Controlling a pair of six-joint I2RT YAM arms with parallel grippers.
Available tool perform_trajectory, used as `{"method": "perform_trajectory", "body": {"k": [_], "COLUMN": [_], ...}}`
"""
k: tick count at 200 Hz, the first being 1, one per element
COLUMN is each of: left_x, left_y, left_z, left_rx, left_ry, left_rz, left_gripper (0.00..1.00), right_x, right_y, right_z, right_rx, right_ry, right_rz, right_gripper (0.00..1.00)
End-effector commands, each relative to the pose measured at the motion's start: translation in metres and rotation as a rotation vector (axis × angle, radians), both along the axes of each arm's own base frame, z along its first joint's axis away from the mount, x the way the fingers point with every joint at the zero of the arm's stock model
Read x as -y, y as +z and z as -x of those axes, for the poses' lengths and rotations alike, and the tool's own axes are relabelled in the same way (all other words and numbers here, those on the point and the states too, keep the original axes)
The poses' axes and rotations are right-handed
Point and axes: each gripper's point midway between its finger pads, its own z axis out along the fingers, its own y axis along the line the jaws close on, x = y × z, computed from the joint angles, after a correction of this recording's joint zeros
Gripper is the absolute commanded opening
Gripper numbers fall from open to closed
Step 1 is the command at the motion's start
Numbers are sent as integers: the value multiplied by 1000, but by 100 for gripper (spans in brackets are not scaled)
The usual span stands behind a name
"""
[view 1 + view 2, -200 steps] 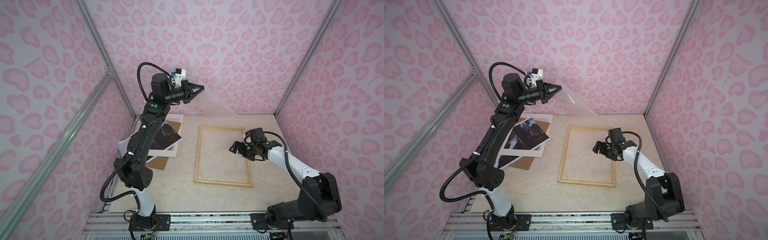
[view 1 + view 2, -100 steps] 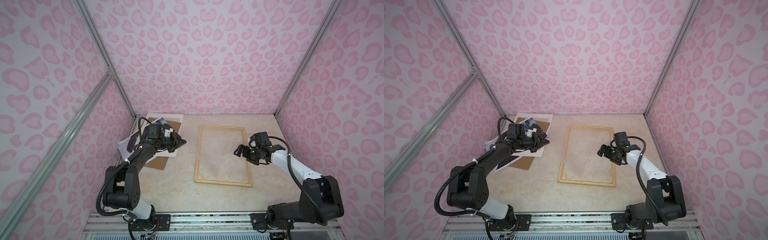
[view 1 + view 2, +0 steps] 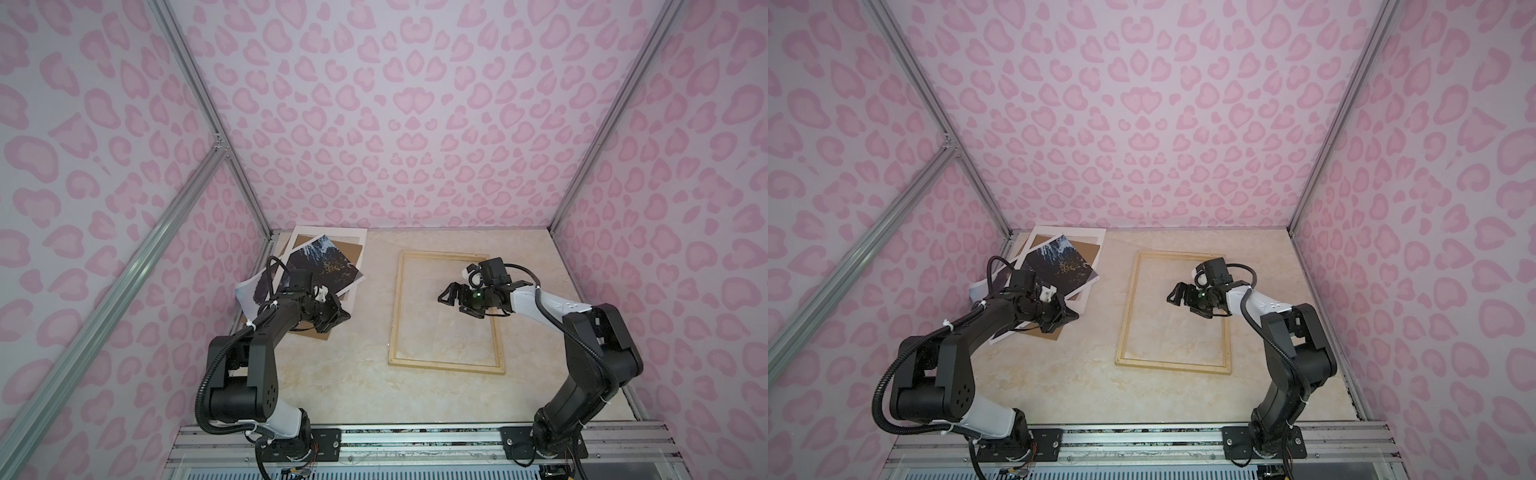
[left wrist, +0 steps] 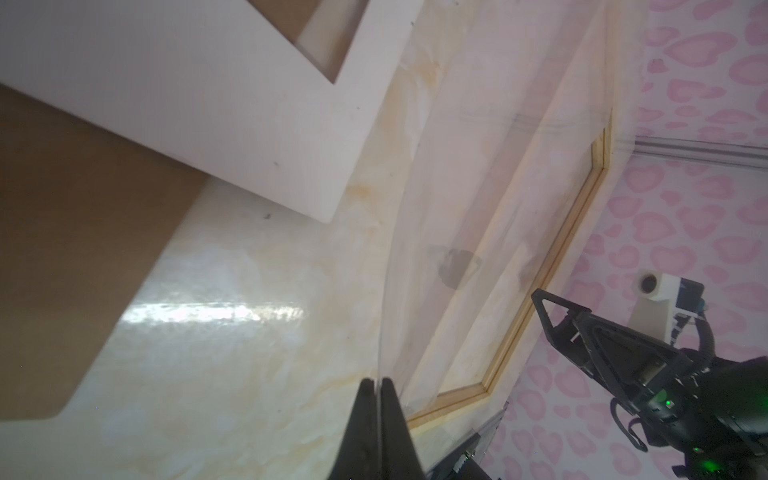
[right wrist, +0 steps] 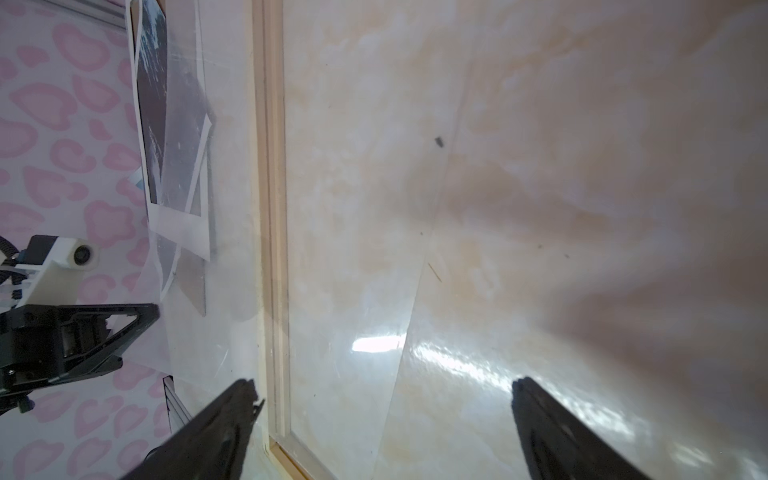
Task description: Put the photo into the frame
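- Pink spotted walls close three sides of a beige marbled surface [image 3: 353,386].
- At the far left corner lies a pile: a white mat board [image 3: 332,232], a brown backing board [image 3: 351,251] under it, and the photo [image 3: 320,266] slanted on top, with one corner running out toward the left wall.
- Over the near edge of this pile hangs the left end effector [image 3: 341,321]. In the left wrist view its fingers [image 4: 365,399] are pressed together and pinch the edge of a thin clear sheet [image 4: 449,232], which bends away toward the frame.
- Right of the pile, apart from it, the frame [image 3: 395,311] lies flat on the surface. Marble shows through its opening and the photo is not inside it.
- Above the far half of the frame hovers the right end effector [image 3: 451,296]. Its fingers [image 5: 232,415] are spread wide and hold nothing.
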Motion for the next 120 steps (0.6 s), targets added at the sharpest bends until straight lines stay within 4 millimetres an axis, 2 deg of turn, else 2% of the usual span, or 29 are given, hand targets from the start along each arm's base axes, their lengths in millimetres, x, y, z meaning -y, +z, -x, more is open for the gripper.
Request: {"method": "perform_trajectory", "body": {"k": [1,60,99,109,120], "left_x": [-9,-28,-26,-25,-26], "left_y": [-11,-39,-44,-46,-47], "left_z": [2,10,12,12,13], "left_rx": [-10,-88,-103,-107,-110], "left_ry": [-9,22,11,8,11], "left_rz": [-63,-170,-158,-155,-158], "left_gripper": [4,4,4,4,4], "right_x": [-16,-48,-62,-68,-75], "right_y": [-3,-30,-39,-41,-44], "right_z": [-11,-7,-9,-10,-12], "right_rx": [16,-41,-52,-51,-48], "right_ry": [0,20,22,31,41], "right_rz": [-80,-141,-180,-188,-197], "right_gripper": [99,98,98,96,88]}}
